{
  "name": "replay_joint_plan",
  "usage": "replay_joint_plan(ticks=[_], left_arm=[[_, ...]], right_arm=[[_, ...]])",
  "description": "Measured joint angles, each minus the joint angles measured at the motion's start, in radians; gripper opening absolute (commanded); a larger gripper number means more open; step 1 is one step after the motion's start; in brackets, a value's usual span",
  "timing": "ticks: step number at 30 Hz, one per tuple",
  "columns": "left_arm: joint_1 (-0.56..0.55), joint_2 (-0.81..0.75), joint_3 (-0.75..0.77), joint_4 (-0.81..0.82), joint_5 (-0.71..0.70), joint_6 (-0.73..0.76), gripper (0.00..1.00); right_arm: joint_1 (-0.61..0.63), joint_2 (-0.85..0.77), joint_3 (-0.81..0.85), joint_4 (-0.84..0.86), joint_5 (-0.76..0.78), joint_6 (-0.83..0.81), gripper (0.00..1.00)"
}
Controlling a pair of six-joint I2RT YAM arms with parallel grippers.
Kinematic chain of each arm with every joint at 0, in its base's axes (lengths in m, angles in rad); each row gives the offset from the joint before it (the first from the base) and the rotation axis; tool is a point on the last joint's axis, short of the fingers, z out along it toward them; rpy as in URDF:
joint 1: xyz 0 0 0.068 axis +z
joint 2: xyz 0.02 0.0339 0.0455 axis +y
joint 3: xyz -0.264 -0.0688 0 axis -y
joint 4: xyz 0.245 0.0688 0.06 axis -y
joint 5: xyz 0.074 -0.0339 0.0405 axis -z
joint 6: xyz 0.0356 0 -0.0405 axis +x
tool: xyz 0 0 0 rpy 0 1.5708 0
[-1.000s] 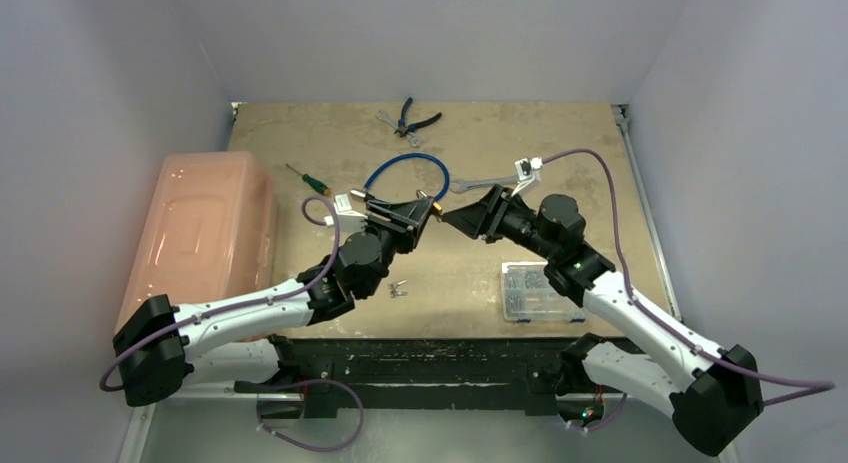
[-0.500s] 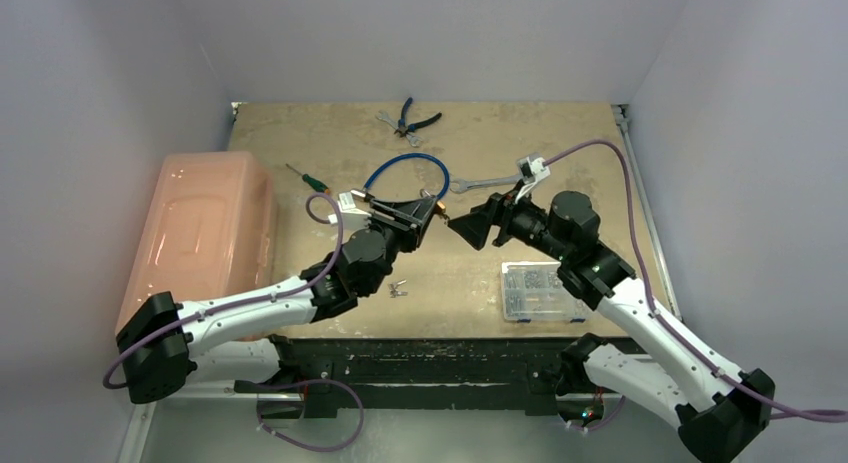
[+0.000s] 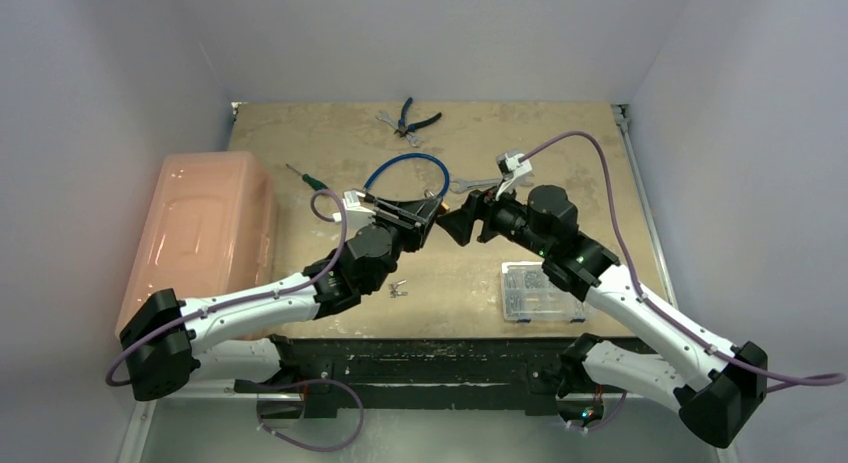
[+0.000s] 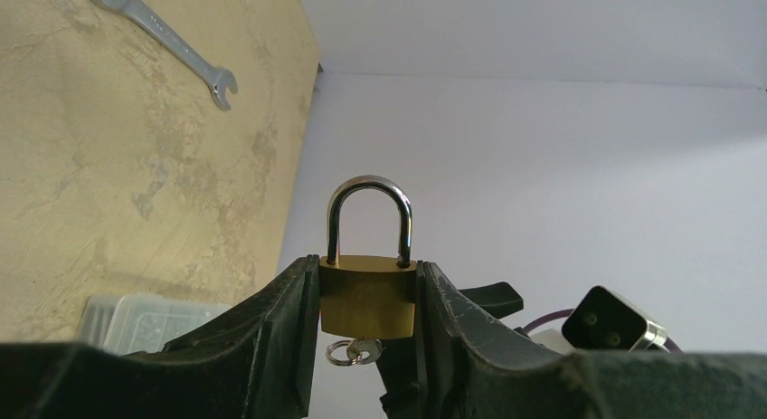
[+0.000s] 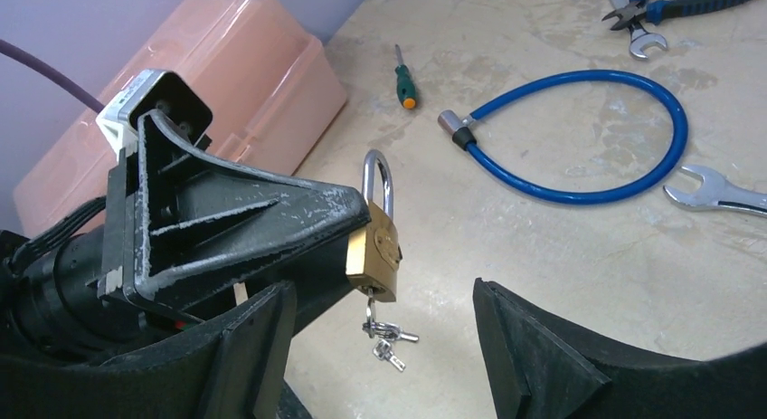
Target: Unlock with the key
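Over mid-bench the left claw (image 4: 364, 281) is pinching the padlock (image 5: 373, 247), key (image 5: 369, 303) hanging straight down beneath. Facing it, the right claw (image 5: 383, 292) is hovering spread.

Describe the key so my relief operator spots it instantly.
Start at the left end effector, clamping a brass padlock. The key is the tiny silver piece with a ring under the padlock's base, unlike the loose keys lying on the table.

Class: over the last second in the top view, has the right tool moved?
Barely. The right tool stayed about where it was, facing the brass padlock.
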Motion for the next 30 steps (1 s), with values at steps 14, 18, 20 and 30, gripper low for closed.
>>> replay_joint_plan(ticks=[14, 18, 20, 30], left_arm=[[0.000, 0.006, 0.004, -0.020, 0.003, -0.019, 0.00], [0.000, 0.006, 0.004, -0.019, 0.003, -0.028, 0.00], [0.000, 0.006, 0.006, -0.019, 0.002, -0.038, 0.00], [0.001, 0.006, 0.008, -0.021, 0.000, -0.048, 0.00]], right_arm=[[0.076, 0.074, 0.017, 0.010, 0.191, -0.003, 0.61], [0.091, 0.073, 0.017, 0.040, 0.233, 0.000, 0.57], [0.099, 0.073, 0.011, 0.062, 0.249, 0.000, 0.55], [0.136, 0.075, -0.011, 0.129, 0.283, 0.008, 0.11]])
